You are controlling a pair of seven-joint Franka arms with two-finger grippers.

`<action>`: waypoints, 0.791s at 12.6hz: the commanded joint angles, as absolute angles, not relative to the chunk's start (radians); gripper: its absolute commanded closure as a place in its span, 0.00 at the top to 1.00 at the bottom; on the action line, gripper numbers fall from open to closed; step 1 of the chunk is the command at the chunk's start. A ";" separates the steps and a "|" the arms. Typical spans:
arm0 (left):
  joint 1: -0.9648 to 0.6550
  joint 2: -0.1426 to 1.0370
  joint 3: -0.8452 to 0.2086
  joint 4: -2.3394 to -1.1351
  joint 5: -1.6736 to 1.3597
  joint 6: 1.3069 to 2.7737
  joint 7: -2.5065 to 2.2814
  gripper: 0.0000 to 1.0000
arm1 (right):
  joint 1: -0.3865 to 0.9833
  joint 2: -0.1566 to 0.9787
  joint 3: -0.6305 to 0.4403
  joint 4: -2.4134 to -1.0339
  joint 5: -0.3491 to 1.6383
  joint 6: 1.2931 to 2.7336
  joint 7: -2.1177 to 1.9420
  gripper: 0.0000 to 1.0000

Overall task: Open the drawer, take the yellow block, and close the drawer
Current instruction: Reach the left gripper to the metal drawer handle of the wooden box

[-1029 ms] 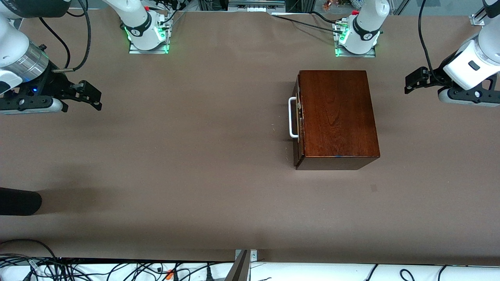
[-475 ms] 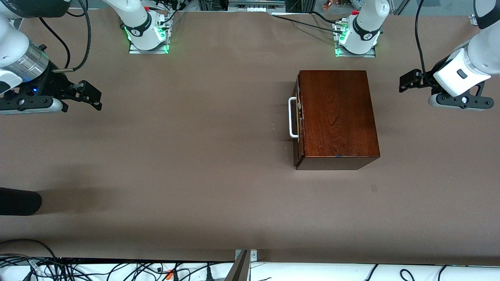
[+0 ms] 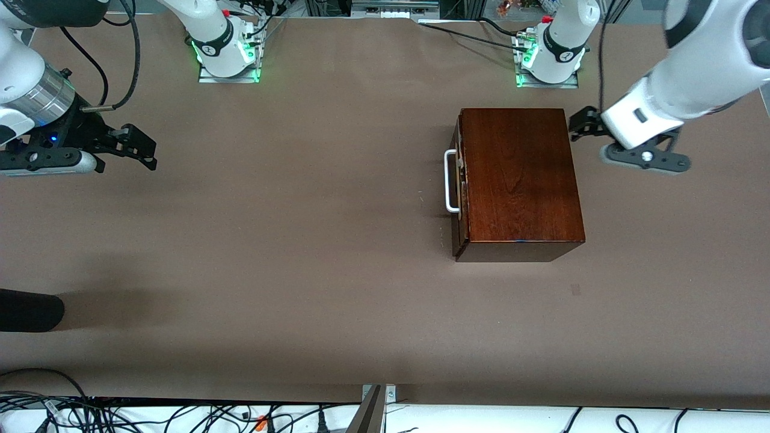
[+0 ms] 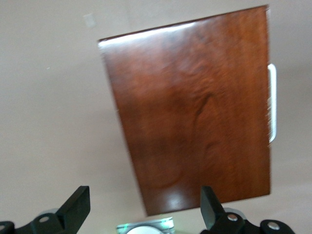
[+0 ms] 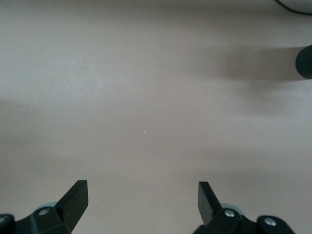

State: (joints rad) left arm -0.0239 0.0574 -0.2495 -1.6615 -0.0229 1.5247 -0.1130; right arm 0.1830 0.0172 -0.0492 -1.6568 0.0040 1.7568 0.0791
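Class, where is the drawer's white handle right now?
In the front view, the white handle sits on the shut drawer front of the wooden box, on the side facing the right arm's end of the table.

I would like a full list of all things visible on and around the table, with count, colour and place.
wooden box: one, dark reddish-brown, on the table toward the left arm's end
drawer: one, shut, in the box's side facing the right arm's end
handle: one, white, on the drawer front
table: one, brown
cables: many, black and white, along the table edge nearest the front camera
left claw: open, by the box's corner
right claw: open, waits over its end
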 commanded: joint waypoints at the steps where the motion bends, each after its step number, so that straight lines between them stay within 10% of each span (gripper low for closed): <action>1: -0.044 0.132 -0.345 -1.621 -0.003 1.574 -0.272 1.00 | 0.175 0.026 -0.044 -1.635 0.023 1.747 0.087 1.00; 10: -0.380 0.366 -0.365 -1.577 0.119 1.785 -0.767 1.00 | 0.175 0.026 -0.044 -1.635 0.023 1.747 0.086 1.00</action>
